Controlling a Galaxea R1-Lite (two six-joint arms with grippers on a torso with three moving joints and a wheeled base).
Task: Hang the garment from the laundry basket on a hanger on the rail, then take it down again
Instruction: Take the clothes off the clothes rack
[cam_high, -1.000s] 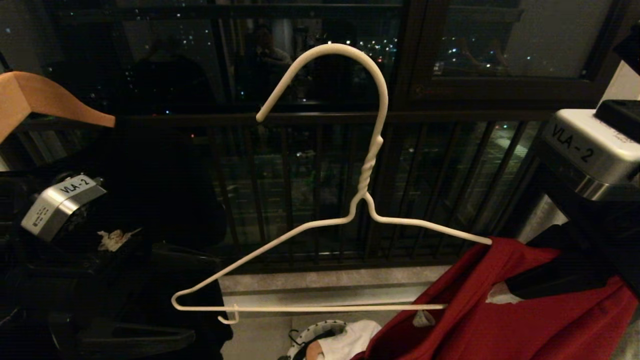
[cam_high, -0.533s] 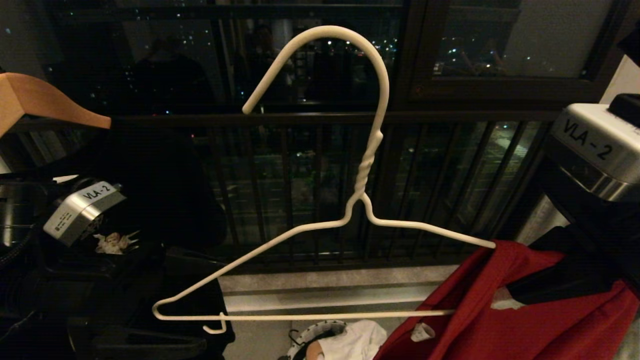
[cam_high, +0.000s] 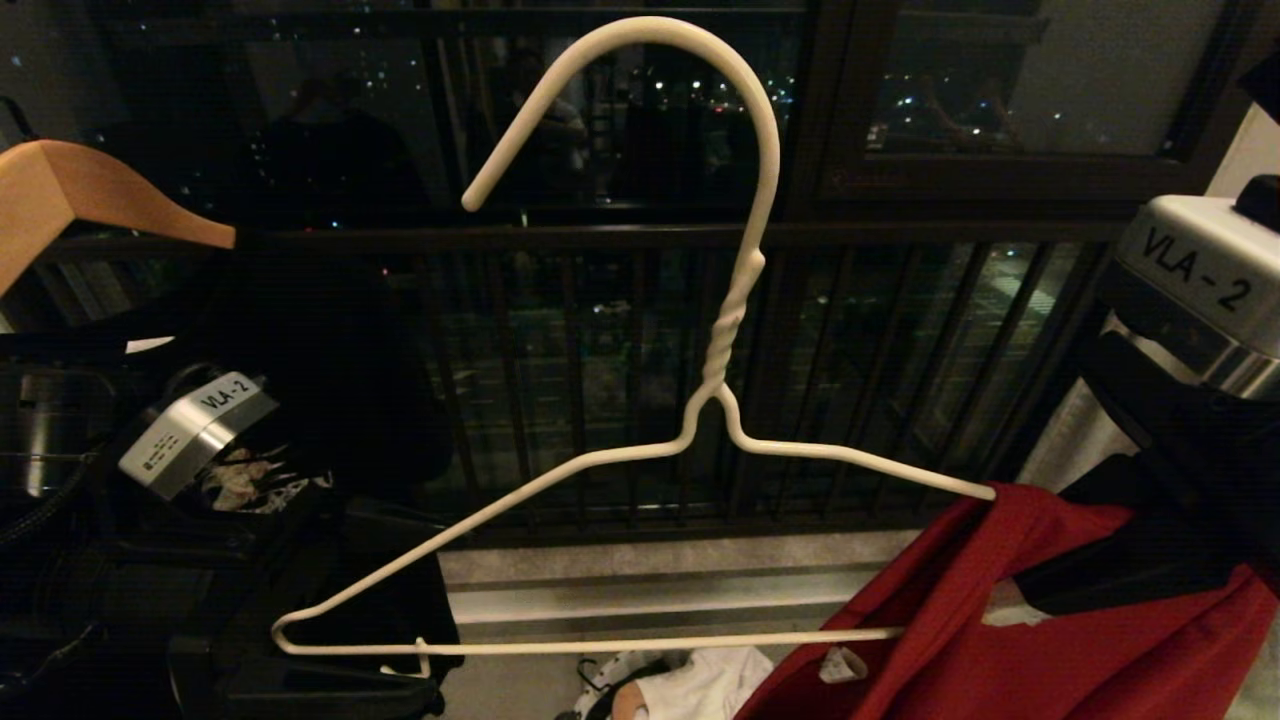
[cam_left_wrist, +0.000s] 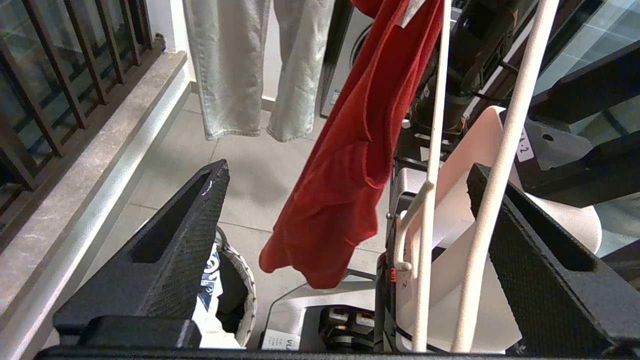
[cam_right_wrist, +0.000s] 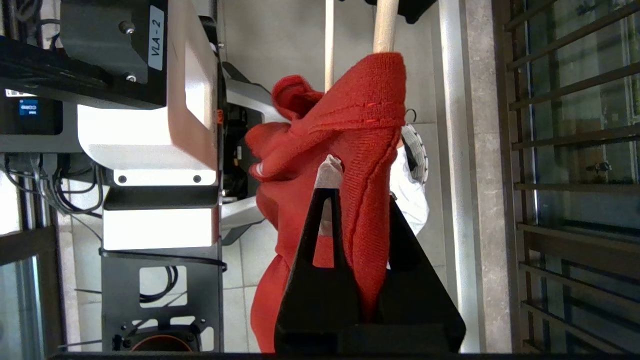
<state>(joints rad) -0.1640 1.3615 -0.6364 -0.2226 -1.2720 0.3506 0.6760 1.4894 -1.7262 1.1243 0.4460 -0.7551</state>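
**Red tee pinched on one hanger shoulder, other end bare**

The garment (cam_high: 1010, 620), a red knit T-shirt with stitched hems, hangs bunched in soft folds over the right-hand shoulder of the hanger (cam_high: 727, 330) at the head view's lower right. A small white neck label (cam_high: 843, 664) dangles just below the bottom bar. The hanger is thin white wire with a twisted neck, a rounded hook on top and a small hook (cam_left_wrist: 406, 235) under the bar; its left end is bare.

Right gripper (cam_right_wrist: 357, 177): black wedge-shaped fingers clamped tight on a fold of the red fabric, beside the wire.

Left gripper (cam_left_wrist: 345, 185): jaws spread wide, ribbed black pads, nothing held; the two white wires run between the fingers, close to one of them, contact unclear.

The laundry basket (cam_left_wrist: 246, 295) sits on the tiled floor below, patterned rim, white cloth inside. A wooden hanger (cam_high: 95, 200) at far left carries a black shirt (cam_high: 330, 360). Pale jeans (cam_left_wrist: 250, 65) hang further back. Dark barred railing (cam_high: 620, 380) behind.
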